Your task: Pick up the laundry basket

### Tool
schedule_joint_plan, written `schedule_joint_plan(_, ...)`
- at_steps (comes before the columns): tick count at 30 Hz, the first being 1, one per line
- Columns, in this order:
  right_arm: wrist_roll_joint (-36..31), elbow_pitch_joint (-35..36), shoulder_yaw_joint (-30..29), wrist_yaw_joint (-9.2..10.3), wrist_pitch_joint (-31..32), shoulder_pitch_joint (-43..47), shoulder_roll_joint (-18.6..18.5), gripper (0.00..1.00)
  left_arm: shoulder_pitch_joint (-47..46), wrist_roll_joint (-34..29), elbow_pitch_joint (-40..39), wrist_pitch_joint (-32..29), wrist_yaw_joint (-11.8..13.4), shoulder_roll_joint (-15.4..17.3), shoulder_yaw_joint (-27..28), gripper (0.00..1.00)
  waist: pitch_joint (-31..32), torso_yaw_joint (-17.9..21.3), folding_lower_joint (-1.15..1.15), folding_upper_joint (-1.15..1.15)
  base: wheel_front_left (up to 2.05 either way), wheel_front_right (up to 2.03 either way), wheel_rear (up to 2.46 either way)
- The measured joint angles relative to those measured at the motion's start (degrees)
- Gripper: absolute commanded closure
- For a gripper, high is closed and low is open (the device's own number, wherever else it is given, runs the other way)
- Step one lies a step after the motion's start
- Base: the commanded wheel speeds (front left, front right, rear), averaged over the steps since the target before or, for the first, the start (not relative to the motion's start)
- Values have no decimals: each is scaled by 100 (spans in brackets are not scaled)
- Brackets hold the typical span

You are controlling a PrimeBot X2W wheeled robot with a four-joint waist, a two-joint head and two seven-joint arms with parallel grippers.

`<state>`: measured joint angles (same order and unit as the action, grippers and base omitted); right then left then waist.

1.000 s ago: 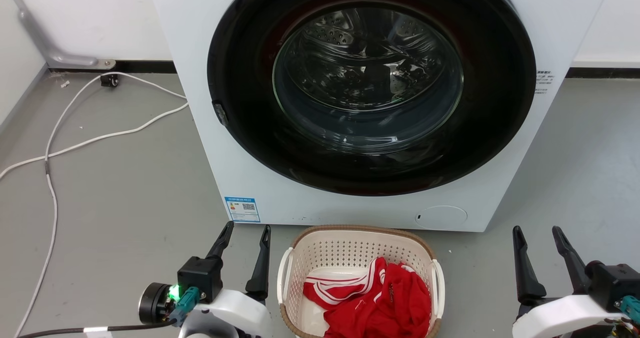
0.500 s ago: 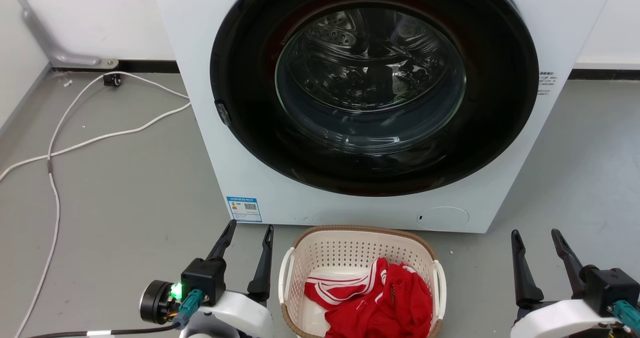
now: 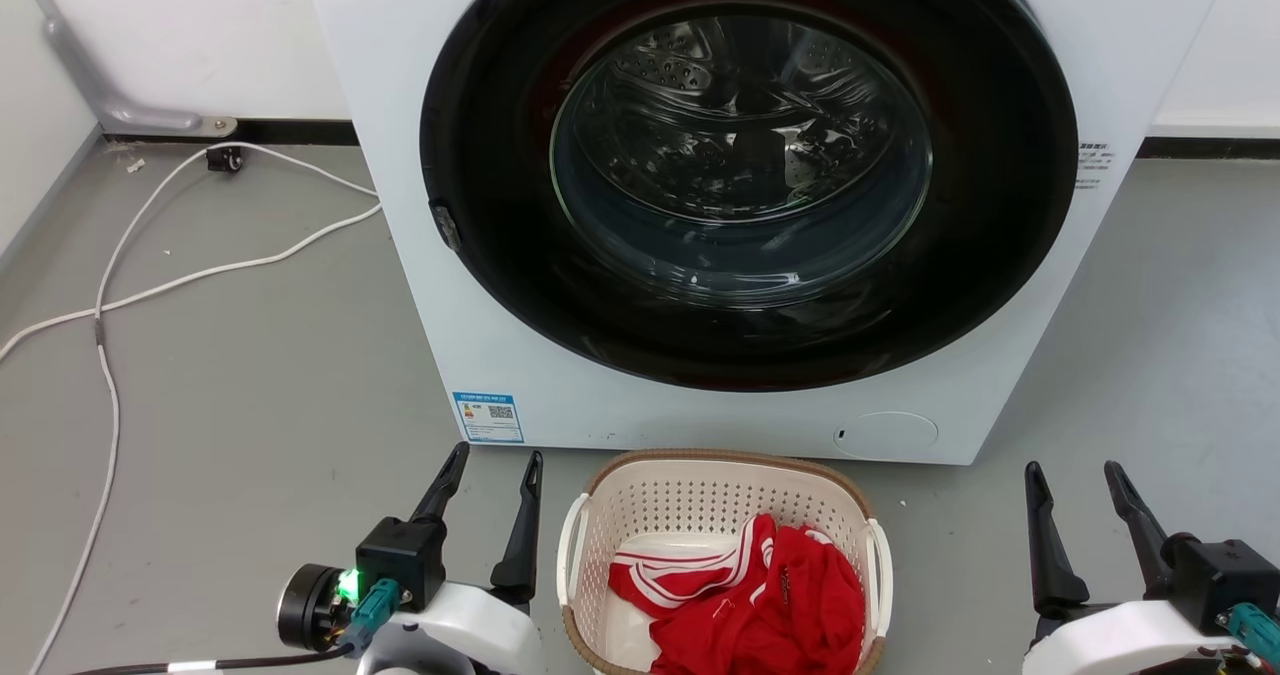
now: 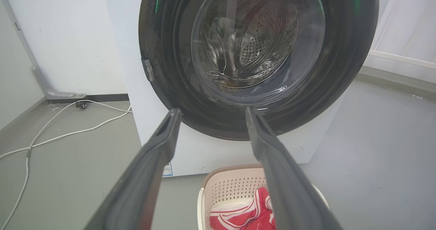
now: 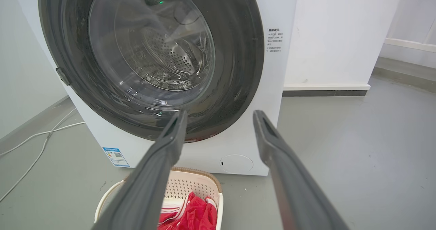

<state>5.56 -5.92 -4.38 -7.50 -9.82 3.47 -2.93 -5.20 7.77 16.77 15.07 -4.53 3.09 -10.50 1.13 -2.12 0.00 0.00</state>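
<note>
**Laundry basket on the floor before a front-loading washer, both grippers open and clear**

A white front-loading washing machine [image 3: 700,415] stands against the wall, with its round dark-rimmed glass door [image 3: 745,165] facing the robot and the steel drum visible through it. It rests on a grey floor [image 3: 250,385].

The laundry basket [image 3: 700,500] sits on the floor just in front of the machine's lower edge, between the two grippers. It is cream, with perforated walls, a brown woven-look rim and a white loop handle on each short side. A red garment with white stripes [image 3: 770,595] lies crumpled inside it.

The left gripper [image 3: 497,452] is just beside the basket's left handle [image 3: 568,545], its fingers spread and empty. The right gripper [image 3: 1072,467] stands well apart from the right handle [image 3: 882,555], likewise spread and holding nothing. Neither touches the basket.

In each wrist view the basket appears low in the picture, beneath the parted fingers.

A white cable [image 3: 200,277] trails across the floor to the left of the machine. A small blue label [image 3: 487,417] marks its lower left corner.
</note>
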Motion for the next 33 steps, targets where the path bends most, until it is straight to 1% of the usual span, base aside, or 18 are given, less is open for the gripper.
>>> schedule_joint_plan(11, -49, -46, -11, 0, -33, -42, 0, 0, -5, -13, 56, 0, -4, -13, 31, 0, -77, -4, 0, 0, 0, 0, 0)
schedule_joint_plan(16, -70, -57, -23, 0, -21, -186, 0, 0, -218, -47, 176, 0, -35, -15, -14, 0, -278, 8, 0, 0, 0, 0, 0)
schedule_joint_plan(21, -109, -193, -42, -1, 13, -544, 0, 0, -669, -46, 504, 1, -51, -18, -43, 0, -697, 44, 0, 0, 0, 0, 0)
schedule_joint_plan(25, -110, -452, -60, 0, 32, -884, 0, 0, -1135, -30, 942, 1, -69, -18, -80, 0, -1126, 85, 0, 0, 0, 0, 0)
schedule_joint_plan(33, 12, -1192, 124, -1, 4, -1701, -60, 0, -2249, 94, 2162, -26, -154, 22, -102, 0, -2108, 209, 1, 0, 0, 0, 0)
